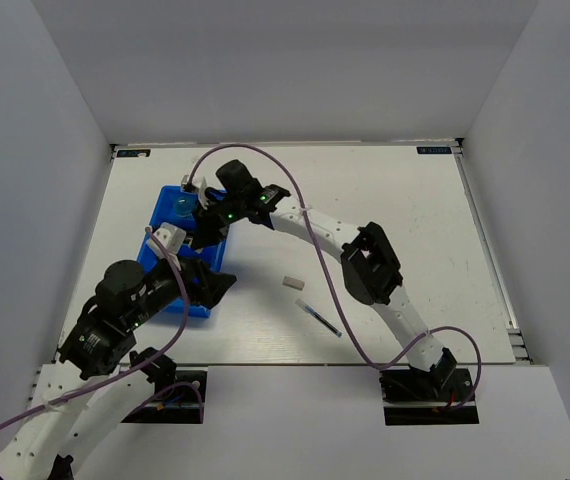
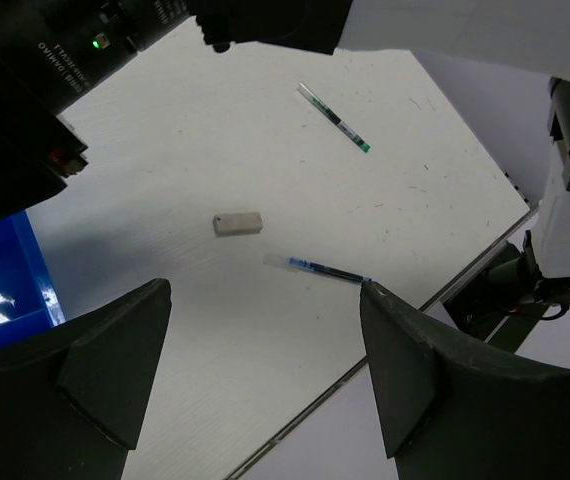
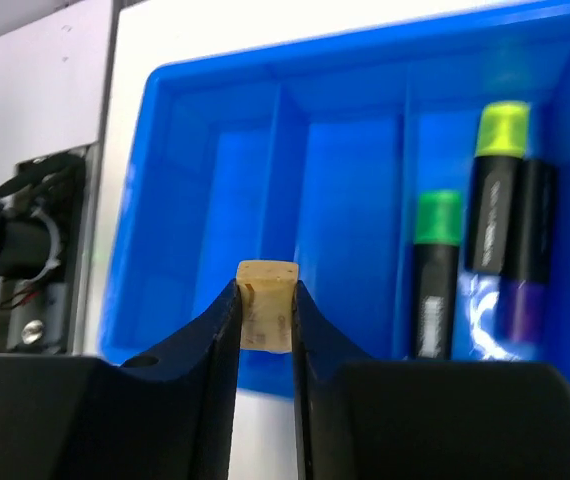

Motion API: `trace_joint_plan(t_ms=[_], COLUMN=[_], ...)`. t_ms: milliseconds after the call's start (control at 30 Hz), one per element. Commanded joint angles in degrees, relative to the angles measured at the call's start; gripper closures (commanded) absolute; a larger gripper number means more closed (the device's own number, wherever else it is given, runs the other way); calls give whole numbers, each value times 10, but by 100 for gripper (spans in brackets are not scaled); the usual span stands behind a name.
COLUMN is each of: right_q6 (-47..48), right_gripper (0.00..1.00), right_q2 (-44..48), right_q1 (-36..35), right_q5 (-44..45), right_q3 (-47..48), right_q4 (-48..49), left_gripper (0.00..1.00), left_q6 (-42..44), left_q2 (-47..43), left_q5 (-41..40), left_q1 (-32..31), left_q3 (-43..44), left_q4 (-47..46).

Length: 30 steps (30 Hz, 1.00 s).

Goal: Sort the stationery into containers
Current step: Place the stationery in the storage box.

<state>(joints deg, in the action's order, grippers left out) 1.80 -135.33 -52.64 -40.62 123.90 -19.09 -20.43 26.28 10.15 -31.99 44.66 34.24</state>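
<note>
Clamping beige eraser in right jaws | long axis seemingly upright | left jaws apart

- From above, you see little of the blue tray: both arms cover it.
- In the right wrist view, your purple highlighter looks blurred.

The top external camera looks down from above and behind the arm bases onto the whole worktop. The left wrist camera, raised over the blue tray, faces right through the left pincer and shares the loose eraser and blue pen with the top view. The right wrist camera sits close over the blue tray at left, looking past the right pincer and its beige eraser into the compartments.
</note>
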Motion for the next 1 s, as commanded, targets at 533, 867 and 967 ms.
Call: trace_joint_plan(t_ms=[533, 867, 967], right_q6=[115, 68, 63], right_gripper=[36, 100, 100], right_q2=[-21, 78, 122], right_q1=[-24, -6, 30], right_q5=[89, 343, 478], right_q3=[6, -12, -86], right_q4=[65, -5, -51], left_gripper=[14, 90, 87], left_q6=[-16, -31, -33], left_q2=[-25, 16, 88], left_q5=[14, 42, 63], left_q1=[3, 3, 2], left_q3=[-23, 6, 31], left_q4=[12, 21, 45])
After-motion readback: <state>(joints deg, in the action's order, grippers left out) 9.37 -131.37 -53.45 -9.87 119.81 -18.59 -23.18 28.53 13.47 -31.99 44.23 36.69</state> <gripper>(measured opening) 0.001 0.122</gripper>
